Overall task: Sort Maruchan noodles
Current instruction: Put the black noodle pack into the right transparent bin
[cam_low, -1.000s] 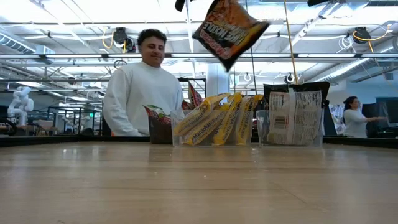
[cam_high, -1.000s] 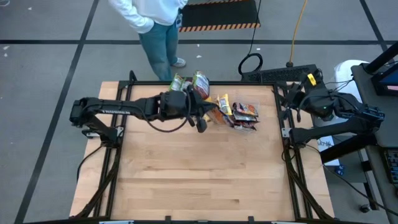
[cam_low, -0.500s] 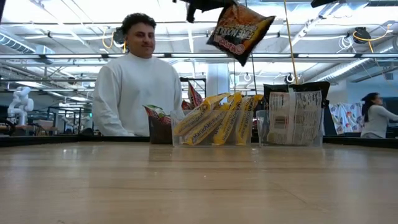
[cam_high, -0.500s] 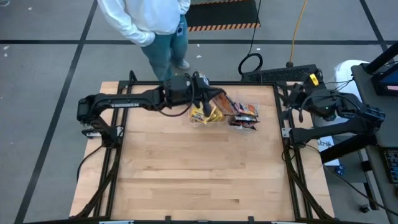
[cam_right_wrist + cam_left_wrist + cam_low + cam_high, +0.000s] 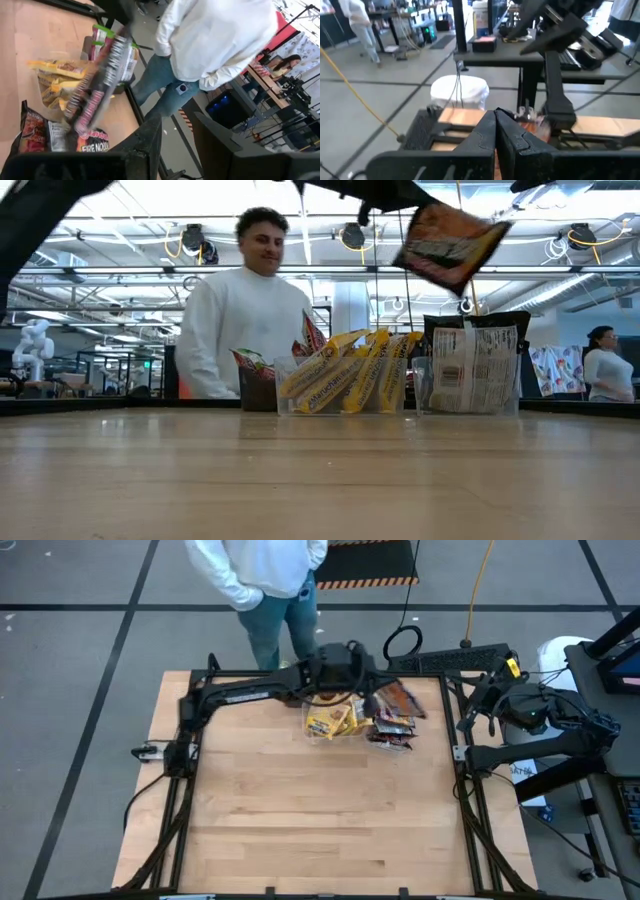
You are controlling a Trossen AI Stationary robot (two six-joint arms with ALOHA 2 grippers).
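**Dark packet over the right-hand tub**

Left gripper [image 5: 372, 692] hangs above the far tubs, clenched on a dark packet [image 5: 450, 245]. Carry it over the dark stack [image 5: 470, 365] and lower before letting go. Right gripper [image 5: 175, 130], fingers apart, waits off the table's right edge.

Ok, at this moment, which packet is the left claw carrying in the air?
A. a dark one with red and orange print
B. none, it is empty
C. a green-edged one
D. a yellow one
A: the left claw is shut on the dark packet, which hangs tilted above the clear tub of dark packets; the yellow packets stand in their own tub.
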